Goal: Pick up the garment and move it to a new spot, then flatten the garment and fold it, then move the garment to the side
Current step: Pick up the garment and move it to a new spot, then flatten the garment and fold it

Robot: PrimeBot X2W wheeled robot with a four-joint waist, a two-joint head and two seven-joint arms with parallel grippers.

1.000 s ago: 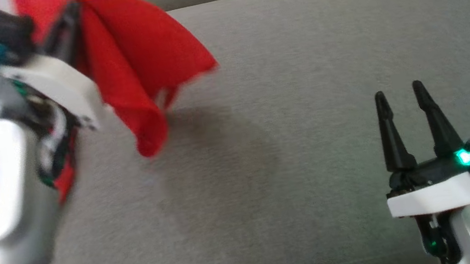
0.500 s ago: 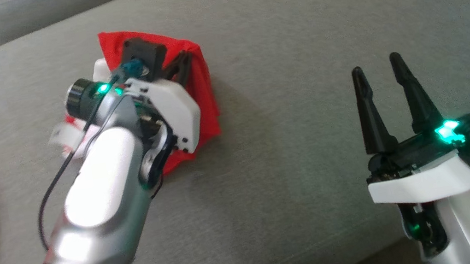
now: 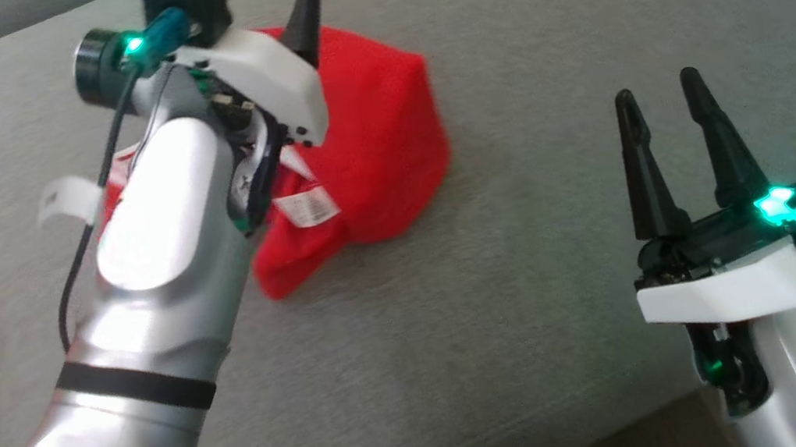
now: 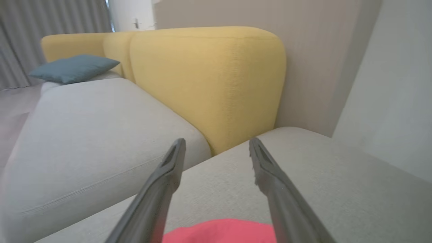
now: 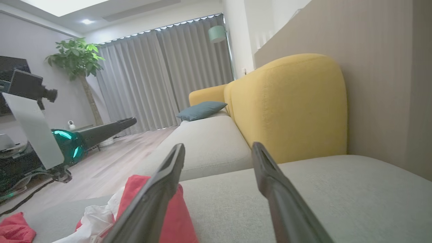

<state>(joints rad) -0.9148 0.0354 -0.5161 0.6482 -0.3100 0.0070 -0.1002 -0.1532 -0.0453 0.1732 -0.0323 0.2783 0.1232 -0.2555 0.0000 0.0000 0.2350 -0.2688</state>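
Near right, above the sofa cushion (image 3: 467, 371), my right end effector (image 3: 657, 90) hovers with its fingers spread wide, holding nothing. Farther in, left of centre, the red garment (image 3: 375, 124) now lies in a crumpled heap on the cushion, white label (image 3: 305, 207) showing. Just beyond it my left end effector (image 4: 217, 141) has let go, its fingers parted and empty above the cloth. I judge the move to the new spot done; flattening comes next.

A bright red garment (image 3: 370, 141) lies in a loose, rumpled heap on a grey sofa cushion (image 3: 535, 297). It is bunched and folded over itself, and a white care label (image 3: 305, 207) shows near its front edge.
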